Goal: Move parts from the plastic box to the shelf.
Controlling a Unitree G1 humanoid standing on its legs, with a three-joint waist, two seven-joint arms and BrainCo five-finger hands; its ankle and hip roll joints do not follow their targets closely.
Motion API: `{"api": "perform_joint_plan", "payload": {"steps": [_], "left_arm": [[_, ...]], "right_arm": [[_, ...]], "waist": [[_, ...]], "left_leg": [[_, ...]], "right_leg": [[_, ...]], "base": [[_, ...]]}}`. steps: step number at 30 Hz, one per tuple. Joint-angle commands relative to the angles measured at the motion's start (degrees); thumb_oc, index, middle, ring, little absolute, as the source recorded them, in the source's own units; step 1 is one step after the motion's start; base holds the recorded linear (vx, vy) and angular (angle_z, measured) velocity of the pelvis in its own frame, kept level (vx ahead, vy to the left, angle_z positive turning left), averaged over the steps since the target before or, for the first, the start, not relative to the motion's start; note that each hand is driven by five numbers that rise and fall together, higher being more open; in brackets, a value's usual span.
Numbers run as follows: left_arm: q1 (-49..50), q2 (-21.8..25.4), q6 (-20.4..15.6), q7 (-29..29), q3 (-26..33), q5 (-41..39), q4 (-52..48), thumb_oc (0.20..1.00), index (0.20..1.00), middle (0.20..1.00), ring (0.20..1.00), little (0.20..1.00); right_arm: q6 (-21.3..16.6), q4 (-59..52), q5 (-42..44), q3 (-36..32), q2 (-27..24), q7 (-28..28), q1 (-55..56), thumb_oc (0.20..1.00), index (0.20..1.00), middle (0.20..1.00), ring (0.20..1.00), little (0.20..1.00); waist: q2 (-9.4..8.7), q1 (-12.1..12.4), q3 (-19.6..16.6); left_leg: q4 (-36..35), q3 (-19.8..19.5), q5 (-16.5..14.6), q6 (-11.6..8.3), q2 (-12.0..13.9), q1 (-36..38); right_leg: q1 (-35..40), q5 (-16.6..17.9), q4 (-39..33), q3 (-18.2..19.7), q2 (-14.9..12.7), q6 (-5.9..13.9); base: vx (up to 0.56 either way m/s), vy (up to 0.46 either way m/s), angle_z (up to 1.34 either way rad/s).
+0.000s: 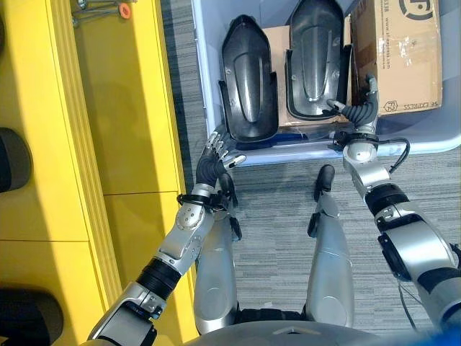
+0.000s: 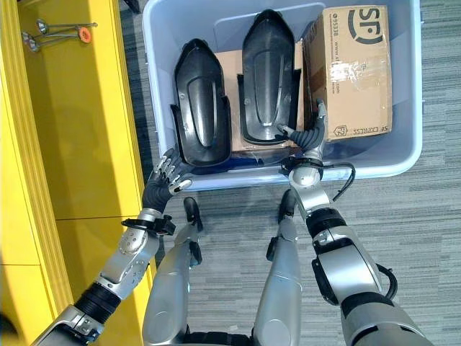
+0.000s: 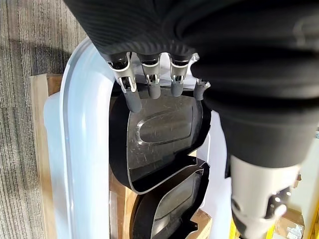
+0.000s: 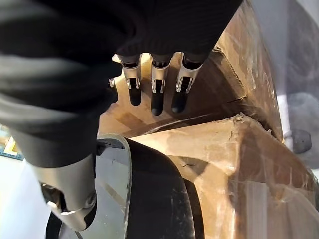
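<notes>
Fingers (image 3: 152,84) of our left hand (image 2: 164,184) were straight and spread, their dark tips at the near rim of the plastic box (image 2: 155,79) beside the lower end of the left black part (image 2: 200,104); they curled round nothing. Our right hand (image 2: 306,137) reached over the same near rim further right, between the right black part (image 2: 268,72) and the tall cardboard box (image 2: 349,68). Its fingers (image 4: 157,94) hung relaxed against the cardboard in the right wrist view, while the thumb lay on the inner face of the right black part at its lower edge. The thumb and fingers did not pinch that part's wall; the thumb merely rested on it.

Both black parts lay side by side inside the plastic box, hollow faces toward us, on a flatter cardboard carton (image 2: 234,65) beneath them. The tall cardboard box filled the plastic box's right end, close to the right black part's side. The plastic box sat on grey carpet (image 2: 403,216). Along the carpet's left edge ran the yellow shelf (image 2: 79,144), with two metal funnel-shaped pieces (image 2: 54,30) and an orange disc (image 2: 85,34) lying near its far end.
</notes>
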Motion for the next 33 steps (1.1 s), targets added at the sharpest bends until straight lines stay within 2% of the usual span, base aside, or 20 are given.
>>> {"api": "perform_joint_plan", "payload": {"steps": [1,16,23,24,25,33], "left_arm": [[3.0,2.7,-1.5,-0.4,-1.2,-0.2,-3.7,1.0,1.0,1.0,1.0,1.0],[1.4,3.5,-1.8,-0.7,-2.7,-0.7,-5.4,1.0,1.0,1.0,1.0,1.0],[1.3,3.7,-1.7,-0.7,-3.0,-0.9,-5.9,1.0,1.0,1.0,1.0,1.0],[1.4,4.0,-1.7,-0.7,-3.2,-1.1,-6.2,1.0,1.0,1.0,1.0,1.0],[1.6,4.2,-1.7,-0.7,-3.4,-1.3,-6.5,1.0,1.0,1.0,1.0,1.0],[1.7,4.3,-1.3,-0.5,-3.3,-1.3,-6.9,1.0,1.0,1.0,1.0,1.0]], "right_arm": [[-1.0,2.4,1.7,0.2,-2.6,-0.2,-2.0,1.0,1.0,1.0,1.0,1.0],[1.1,13.2,1.4,4.7,-6.5,1.6,-11.3,1.0,1.0,1.0,1.0,1.0],[1.6,15.1,0.9,6.0,-7.7,1.9,-13.4,1.0,1.0,1.0,1.0,1.0],[1.8,15.8,0.7,6.5,-8.2,2.0,-14.4,1.0,1.0,1.0,1.0,1.0],[1.9,16.1,0.8,6.6,-8.6,1.8,-15.1,1.0,1.0,1.0,1.0,1.0],[2.1,18.4,1.6,6.4,-10.0,1.4,-16.6,1.0,1.0,1.0,1.0,1.0]], "waist": [[0.75,1.3,0.2],[2.21,3.4,0.2],[2.7,3.9,0.2],[2.95,4.2,0.2],[3.09,4.3,0.2],[3.67,4.6,0.2]], "left_leg": [[3.9,-5.7,-2.9,-1.0,1.1,-2.3],[7.0,-7.3,-3.7,-0.44,0.6,-7.0],[11.4,-8.3,-5.4,0.32,0.6,-11.0],[12.6,-8.7,-7.2,-0.02,0.6,-11.0],[13.4,-9.0,-7.6,0.06,0.5,-11.7],[14.6,-9.0,-8.0,0.25,0.0,-13.4]], "right_leg": [[-2.0,-2.6,4.5,-0.4,-1.6,2.32],[-5.3,-3.7,7.3,-0.5,-2.1,2.24],[-8.8,-5.1,11.4,-0.1,-2.4,1.74],[-8.6,-7.0,12.8,0.2,-2.4,2.05],[-9.3,-7.4,13.7,0.4,-2.5,2.03],[-11.0,-8.1,15.5,0.9,-2.9,1.79]], "base": [[0.0,0.0,0.0],[0.0,0.0,0.03],[0.01,0.005,0.1],[0.07,0.021,0.06],[0.07,0.021,0.03],[0.0,0.015,0.03]]}}
